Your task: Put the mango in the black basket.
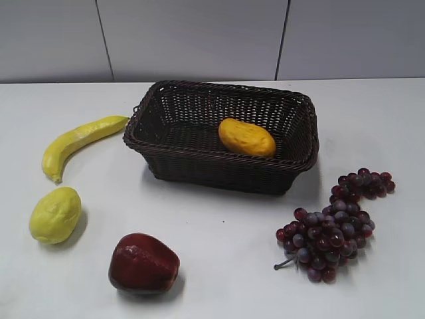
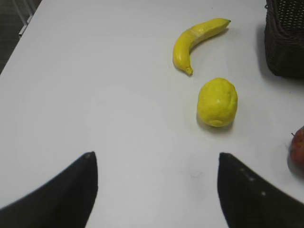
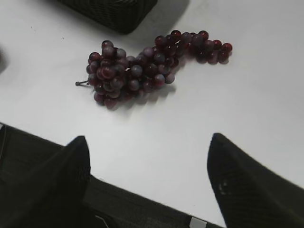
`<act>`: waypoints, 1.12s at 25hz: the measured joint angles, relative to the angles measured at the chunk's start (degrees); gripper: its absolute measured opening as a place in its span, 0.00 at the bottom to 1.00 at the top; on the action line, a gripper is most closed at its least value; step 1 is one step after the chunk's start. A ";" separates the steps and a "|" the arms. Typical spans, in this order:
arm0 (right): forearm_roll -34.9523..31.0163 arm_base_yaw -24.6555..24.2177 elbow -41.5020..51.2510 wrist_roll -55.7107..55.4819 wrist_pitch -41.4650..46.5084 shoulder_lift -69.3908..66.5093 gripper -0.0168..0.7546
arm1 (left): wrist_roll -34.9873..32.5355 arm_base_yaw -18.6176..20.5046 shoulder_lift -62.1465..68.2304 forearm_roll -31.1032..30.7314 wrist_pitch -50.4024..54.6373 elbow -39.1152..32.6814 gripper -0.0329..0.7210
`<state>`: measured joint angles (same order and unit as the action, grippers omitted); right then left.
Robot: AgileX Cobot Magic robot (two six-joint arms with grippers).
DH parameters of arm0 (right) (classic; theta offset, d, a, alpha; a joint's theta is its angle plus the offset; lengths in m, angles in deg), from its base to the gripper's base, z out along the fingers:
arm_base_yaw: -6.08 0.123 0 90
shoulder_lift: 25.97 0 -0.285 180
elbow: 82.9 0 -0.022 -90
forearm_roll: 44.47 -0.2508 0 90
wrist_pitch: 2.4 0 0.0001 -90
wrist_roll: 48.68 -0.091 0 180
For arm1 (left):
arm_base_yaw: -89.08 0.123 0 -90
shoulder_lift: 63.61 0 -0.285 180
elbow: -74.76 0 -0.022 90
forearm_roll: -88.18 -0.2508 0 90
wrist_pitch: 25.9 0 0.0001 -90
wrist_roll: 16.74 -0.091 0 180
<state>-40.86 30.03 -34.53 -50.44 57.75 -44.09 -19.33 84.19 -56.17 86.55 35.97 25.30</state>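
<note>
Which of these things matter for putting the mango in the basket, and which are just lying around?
Part of the job:
mango, already lying inside the basket
black basket

Just lying about on the table:
banana
lemon
red apple
grapes

Both grippers are open and empty, away from the basket.

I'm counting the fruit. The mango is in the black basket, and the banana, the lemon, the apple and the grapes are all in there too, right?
Not quite. Only the mango is in the black basket. The exterior view shows the banana, lemon, apple and grapes lying on the table around it.
</note>
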 joint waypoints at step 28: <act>0.00 -20.46 0.00 0.00 0.00 10.59 0.79 | 0.00 0.00 0.00 0.00 0.00 0.00 0.83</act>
<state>-40.86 9.57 -34.53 -50.44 57.75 -33.50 -19.33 84.19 -56.17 86.55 35.97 25.30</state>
